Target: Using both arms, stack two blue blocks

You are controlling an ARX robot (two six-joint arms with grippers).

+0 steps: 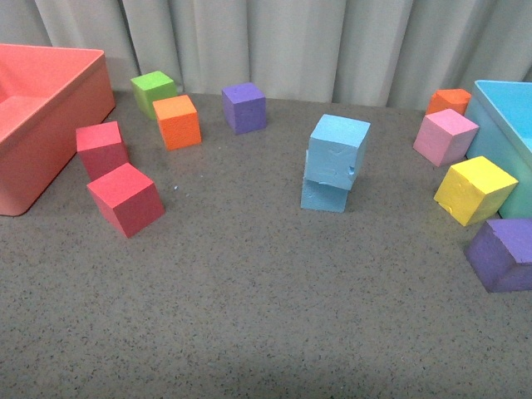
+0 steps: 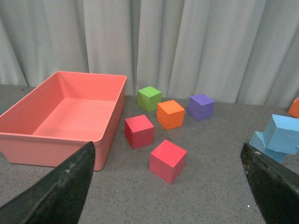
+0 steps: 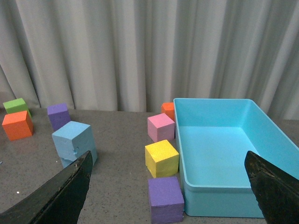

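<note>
Two sky-blue cubes stand stacked near the middle of the table: the upper blue block (image 1: 338, 150) sits turned and slightly askew on the lower blue block (image 1: 324, 196). The stack also shows in the left wrist view (image 2: 283, 133) and in the right wrist view (image 3: 72, 139). Neither arm shows in the front view. My left gripper (image 2: 168, 186) is open and empty, far back from the stack, over grey table near a red cube (image 2: 167, 160). My right gripper (image 3: 168, 186) is open and empty, high and well back from a purple cube (image 3: 165, 198) beside the light-blue bin (image 3: 219, 186).
A salmon-red bin (image 1: 50, 158) stands at the left with two red cubes (image 1: 125, 198) beside it. Green (image 1: 153, 90), orange (image 1: 177, 121) and purple (image 1: 243, 107) cubes lie at the back. Pink (image 1: 445, 136), orange, yellow (image 1: 474, 189) and purple (image 1: 502, 253) cubes flank the light-blue bin (image 1: 507, 137) at right.
</note>
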